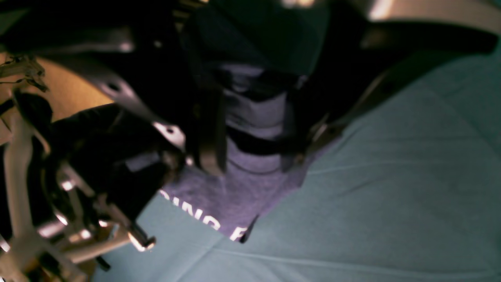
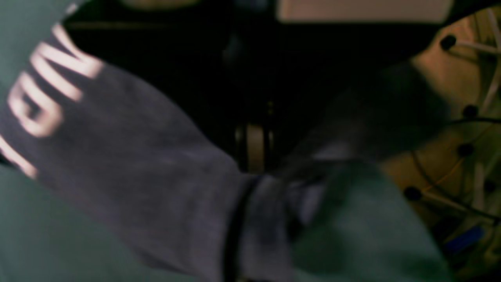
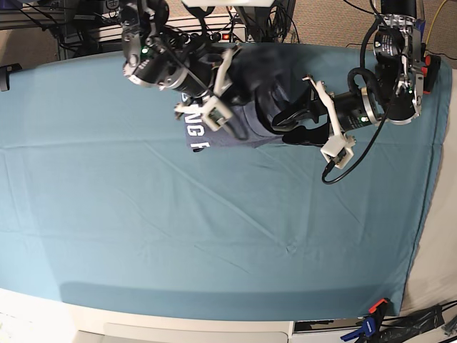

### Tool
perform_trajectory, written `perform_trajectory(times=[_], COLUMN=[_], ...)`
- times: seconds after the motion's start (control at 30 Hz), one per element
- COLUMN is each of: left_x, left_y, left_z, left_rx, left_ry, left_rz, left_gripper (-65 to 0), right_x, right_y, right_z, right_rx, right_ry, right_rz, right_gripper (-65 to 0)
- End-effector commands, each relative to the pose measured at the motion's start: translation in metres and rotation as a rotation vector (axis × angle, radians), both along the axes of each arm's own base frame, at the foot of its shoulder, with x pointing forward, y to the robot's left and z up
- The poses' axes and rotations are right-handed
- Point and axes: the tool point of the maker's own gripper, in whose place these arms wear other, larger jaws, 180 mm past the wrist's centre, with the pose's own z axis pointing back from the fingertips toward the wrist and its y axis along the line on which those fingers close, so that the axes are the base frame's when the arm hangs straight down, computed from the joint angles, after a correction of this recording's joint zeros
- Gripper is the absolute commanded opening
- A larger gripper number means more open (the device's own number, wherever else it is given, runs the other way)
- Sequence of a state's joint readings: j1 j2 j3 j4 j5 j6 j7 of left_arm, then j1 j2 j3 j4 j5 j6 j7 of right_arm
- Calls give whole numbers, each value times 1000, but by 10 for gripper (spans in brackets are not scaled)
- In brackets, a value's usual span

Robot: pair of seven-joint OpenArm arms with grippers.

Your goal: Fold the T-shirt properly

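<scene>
One T-shirt (image 3: 246,107), bunched up at the far side of one teal table cloth (image 3: 214,229), white letters showing. Two grippers: right gripper (image 3: 214,107) clamped tight on the T-shirt; left gripper (image 3: 289,121) part open, not yet pinching its cloth.

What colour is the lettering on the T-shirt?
White, on the blue-grey T-shirt; the lettering shows best in the right wrist view.

**Blue-grey shirt on a teal cloth**

The T-shirt (image 3: 246,114) is heathered blue-grey with white block lettering (image 3: 196,132) on it. Under it, the cloth (image 3: 214,229) over the counter is plain teal. Beside the shirt, the arms are black with white brackets.
</scene>
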State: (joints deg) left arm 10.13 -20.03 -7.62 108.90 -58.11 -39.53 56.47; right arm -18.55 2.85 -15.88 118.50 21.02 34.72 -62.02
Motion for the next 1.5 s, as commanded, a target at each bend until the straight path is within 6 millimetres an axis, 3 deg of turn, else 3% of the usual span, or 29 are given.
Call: perform_trajectory(times=[0.0,0.2,0.33,0.53,0.67,0.8,0.9,1.07,1.2,1.33,1.47], left_x=[4,6,8,25,23,3,-18,-61,-89,-104,-114], left_y=[0,2,8,56,92,123,133,136,134,128,111], left_z=[15,10,9,-7,-9,-22,-30,-52,-64,-67,-62], left_rx=[-34,2,20,181,235,281,265,275,272,250,183], left_ry=[-46,-52,-56,-25,-6,65,134,268,346,375,380], left_rz=[-1,7,20,162,241,304,320,310,298,269,208], left_gripper=[-405,-405,-405,-405,-420,-581,-642,-650,-650,-650,-650], right_x=[2,-7,-2,37,75,108,120,132,149,170,191], right_y=[8,23,24,15,-5,-34,-45,-64,-92,-114,-124], right_z=[11,13,18,40,52,65,72,78,67,55,39], right_rx=[40,60,71,1,-91,-191,-224,-258,-263,-234,-221], right_ry=[-30,-25,-44,-197,-298,-394,-432,-480,-437,-378,-313], right_rz=[15,63,60,40,-74,-233,-295,-385,-467,-528,-535], right_gripper=[-650,-650,-650,-650,-650,-650,-650,-650,-650,-650,-650])
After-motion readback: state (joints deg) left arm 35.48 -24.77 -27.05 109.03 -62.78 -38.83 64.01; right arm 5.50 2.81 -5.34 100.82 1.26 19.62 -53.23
